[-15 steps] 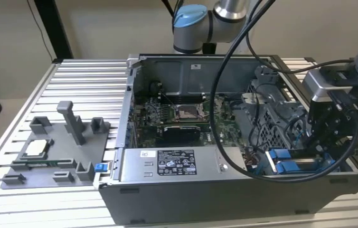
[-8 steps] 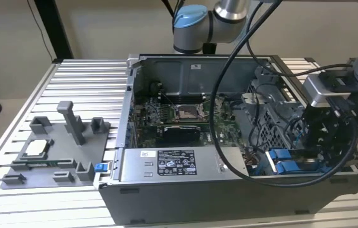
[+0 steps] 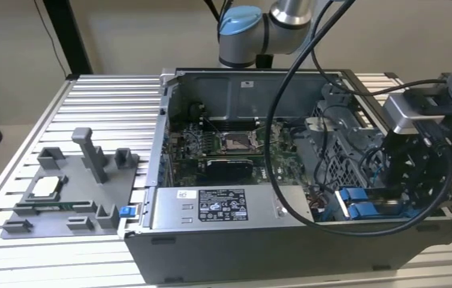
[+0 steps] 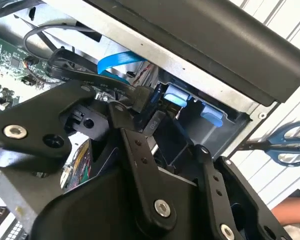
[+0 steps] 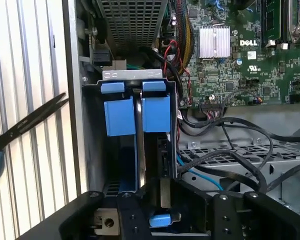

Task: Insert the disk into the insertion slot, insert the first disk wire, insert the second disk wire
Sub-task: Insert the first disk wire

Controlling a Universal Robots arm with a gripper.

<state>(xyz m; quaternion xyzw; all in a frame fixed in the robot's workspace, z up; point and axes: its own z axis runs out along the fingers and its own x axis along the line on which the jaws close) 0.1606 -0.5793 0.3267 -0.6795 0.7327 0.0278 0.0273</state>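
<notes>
In the exterior view my gripper [image 3: 398, 174] hangs low over the insertion slot [image 3: 358, 204], a grey bay with bright blue tabs at the case's front corner on the exterior view's right. In the second wrist view the gripper [image 4: 150, 112] is shut on the black connector of a disk wire [image 4: 90, 80], a flat black cable, right beside the blue tabs [image 4: 177, 97]. The first wrist view looks along the slot [image 5: 140, 145], with two blue tabs [image 5: 120, 115] at its far end and my gripper [image 5: 162, 192] at the near end. The disk is hidden.
A thin blue cable [image 4: 117, 61] and black cables [image 5: 230, 150] lie loose beside the bay. The motherboard [image 3: 226, 150] fills the case floor. Scissors [image 5: 25, 130] lie on the ribbed table outside the case wall. A grey fixture block [image 3: 66, 192] stands at the exterior view's left.
</notes>
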